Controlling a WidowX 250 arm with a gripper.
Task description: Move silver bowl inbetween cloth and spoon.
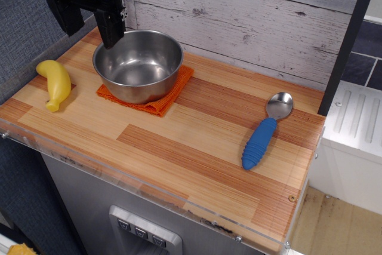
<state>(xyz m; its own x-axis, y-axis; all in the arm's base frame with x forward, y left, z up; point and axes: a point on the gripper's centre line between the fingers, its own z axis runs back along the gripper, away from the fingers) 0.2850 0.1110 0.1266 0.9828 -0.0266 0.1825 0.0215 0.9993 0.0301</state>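
The silver bowl (pixel 138 65) sits upright on the orange cloth (pixel 161 100) at the back left of the wooden counter, covering most of it. The spoon (pixel 265 129), with a silver head and ribbed blue handle, lies on the counter at the right, head pointing to the back. My black gripper (pixel 89 25) hangs at the top left, above and just left of the bowl's rim. Its two fingers (pixel 111 28) are spread apart and hold nothing.
A yellow banana-shaped toy (pixel 55 82) lies at the left edge of the counter (pixel 179 147). A white plank wall stands behind. A clear plastic lip runs along the front edge. A white appliance stands off the right side.
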